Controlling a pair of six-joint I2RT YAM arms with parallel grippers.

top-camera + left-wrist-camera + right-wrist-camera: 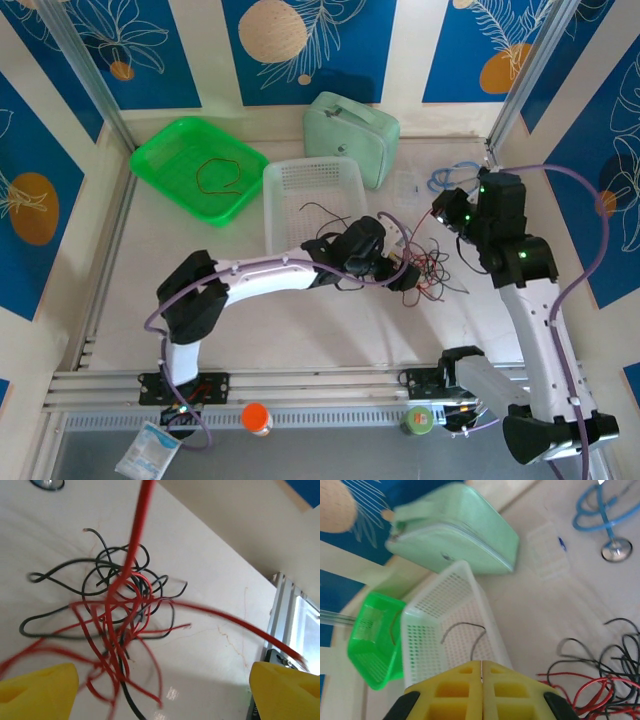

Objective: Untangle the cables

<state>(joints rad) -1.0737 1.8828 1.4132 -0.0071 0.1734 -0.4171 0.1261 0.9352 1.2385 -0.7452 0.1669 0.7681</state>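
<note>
Two arms work over a pale table (330, 330), the left arm (260, 272) stretched low toward the middle and the right arm (535, 300) raised at the right side. Toward the back sit a green tray (160, 150), a white mesh basket (275, 200) just beside it and a mint-green pouch (350, 135) touching the basket's far corner. The cables (432, 262) lie as a loose knot of red and black wires on the bare table right of the basket, between the two grippers. The left gripper (402, 276) is at the knot's near-left edge; in its wrist view its yellow fingertips (40, 687) stand wide apart, the knot (120, 610) on the table beyond them and one red strand running up out of the view. The right gripper (481, 680) has its yellow fingers pressed together, with a red wire between them. A coiled light-blue stethoscope (450, 176) lies behind the knot. One black wire (325, 212) lies in the basket, and one red wire (215, 176) in the tray.
</note>
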